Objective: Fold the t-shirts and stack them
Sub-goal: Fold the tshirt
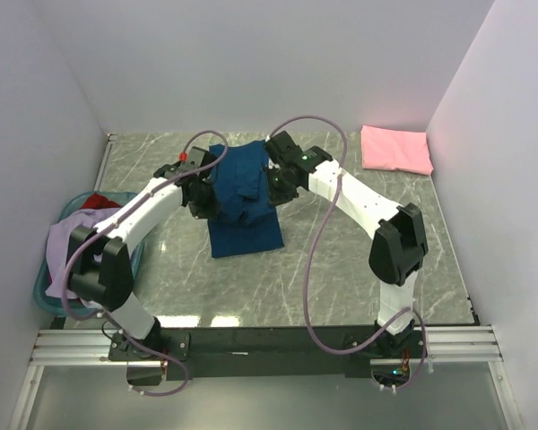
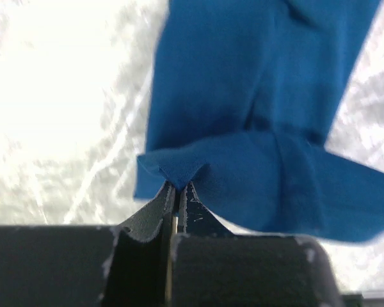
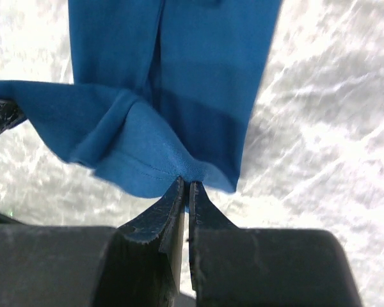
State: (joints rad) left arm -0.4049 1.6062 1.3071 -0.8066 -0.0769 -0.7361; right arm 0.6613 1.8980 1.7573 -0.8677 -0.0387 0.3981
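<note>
From above, the navy shirt (image 1: pixel 242 202) is in the middle of the grey marbled tabletop (image 1: pixel 359 269). Its near part lies flat, and its far part is bunched and raised between the two arms. The left claw (image 1: pixel 202 193) is at the shirt's left edge and the right claw (image 1: pixel 273 179) at its right edge, so the two face each other across the cloth. A folded pink shirt (image 1: pixel 394 149) lies well apart in the far right corner. At the left edge of the tabletop stands a teal basket (image 1: pixel 45 291). A lavender shirt (image 1: pixel 67 240) spills over its rim, and a red shirt (image 1: pixel 99 201) shows behind that.

In the left wrist view, the left claw (image 2: pixel 178 192) is closed tight on a folded edge of the navy shirt (image 2: pixel 256 77). The cloth peaks where it is pinched and stretches away over the bright tabletop (image 2: pixel 64 96).

In the right wrist view, the right claw (image 3: pixel 184 187) is likewise closed on a hemmed edge of the navy shirt (image 3: pixel 179 64). The fabric gathers into a small fold at the fingertips, with the tabletop (image 3: pixel 320 96) beneath.
</note>
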